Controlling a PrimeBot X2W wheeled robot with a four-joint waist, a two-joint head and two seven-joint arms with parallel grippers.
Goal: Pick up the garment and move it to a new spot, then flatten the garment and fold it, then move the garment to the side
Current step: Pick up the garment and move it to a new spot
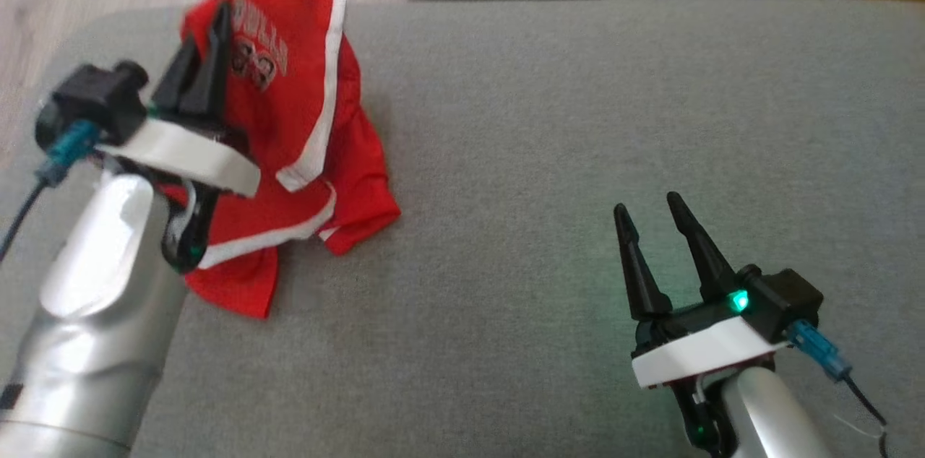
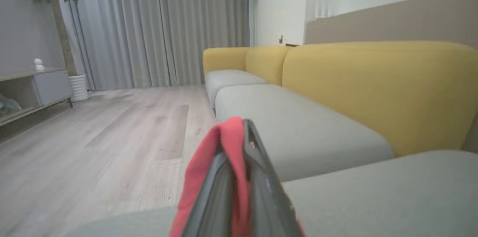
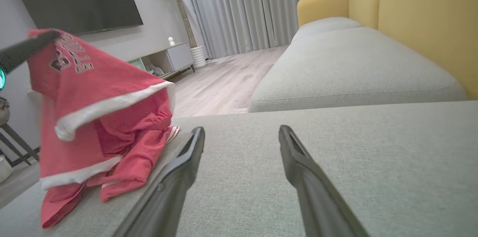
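The garment [image 1: 303, 111] is a red jersey with white trim and grey lettering, hanging in folds over the left part of the grey cushion [image 1: 578, 118]. My left gripper [image 1: 217, 24] is shut on the garment's upper edge and holds it raised, lower folds still touching the cushion. In the left wrist view red cloth [image 2: 231, 143] is pinched between the closed fingers. My right gripper [image 1: 647, 211] stands open at the lower right, apart from the garment, nothing between its fingers [image 3: 186, 154]. From the right wrist the garment [image 3: 104, 117] hangs at the left.
A grey seat cushion [image 3: 347, 65] with a yellow backrest [image 3: 429, 16] lies beyond mine. Wooden floor [image 2: 93, 143] runs past the cushion's left edge. A low cabinet [image 2: 37, 87], a potted plant [image 2: 56, 5] and curtains [image 2: 164, 24] stand farther off.
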